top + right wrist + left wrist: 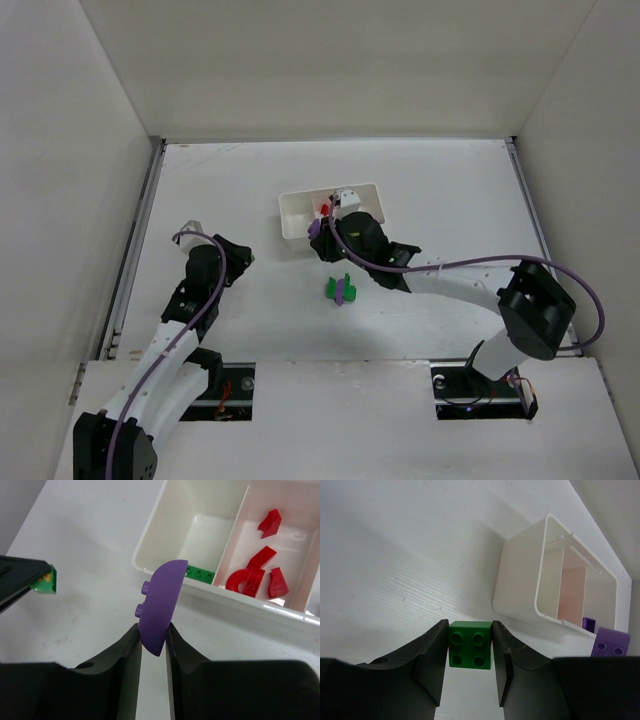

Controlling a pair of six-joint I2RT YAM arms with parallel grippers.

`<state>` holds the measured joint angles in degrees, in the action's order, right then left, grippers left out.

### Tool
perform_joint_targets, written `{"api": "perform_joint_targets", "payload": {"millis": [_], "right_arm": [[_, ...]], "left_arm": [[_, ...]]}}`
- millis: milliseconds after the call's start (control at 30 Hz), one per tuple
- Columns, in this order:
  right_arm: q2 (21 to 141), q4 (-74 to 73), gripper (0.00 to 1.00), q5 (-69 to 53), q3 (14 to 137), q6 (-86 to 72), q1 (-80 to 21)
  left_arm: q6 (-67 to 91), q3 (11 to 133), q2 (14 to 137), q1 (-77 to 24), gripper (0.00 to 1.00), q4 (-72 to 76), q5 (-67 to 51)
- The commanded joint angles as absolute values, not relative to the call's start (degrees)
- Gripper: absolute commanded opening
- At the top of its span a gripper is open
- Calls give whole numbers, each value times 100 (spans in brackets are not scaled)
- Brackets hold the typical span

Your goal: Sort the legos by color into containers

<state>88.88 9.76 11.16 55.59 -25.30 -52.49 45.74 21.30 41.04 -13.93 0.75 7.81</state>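
Note:
My right gripper (pixel 152 630) is shut on a purple curved brick (pixel 162 602) and holds it just in front of the white tray (pixel 240 600). The tray's left compartment holds a green brick (pixel 200 573). The middle one holds several red bricks (pixel 255 575). My left gripper (pixel 470 630) is shut on a green square brick (pixel 470 645), above the table left of the tray (pixel 517 585). In the top view the right gripper (pixel 320 232) is at the tray's (pixel 295 215) near left corner and the left gripper (pixel 243 256) is further left.
A small heap of green and purple bricks (pixel 340 289) lies on the table in front of the tray, beside the right arm. White walls enclose the table on three sides. The tray's right compartment is mostly out of view.

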Motion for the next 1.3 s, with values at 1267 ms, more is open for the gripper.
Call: {"api": "perform_joint_targets", "payload": {"millis": [1267], "right_arm": [[9458, 773, 51, 1739, 6329, -2144, -3362]], "left_arm": [[4535, 2733, 5396, -2764, 20, 1951, 1028]]}}
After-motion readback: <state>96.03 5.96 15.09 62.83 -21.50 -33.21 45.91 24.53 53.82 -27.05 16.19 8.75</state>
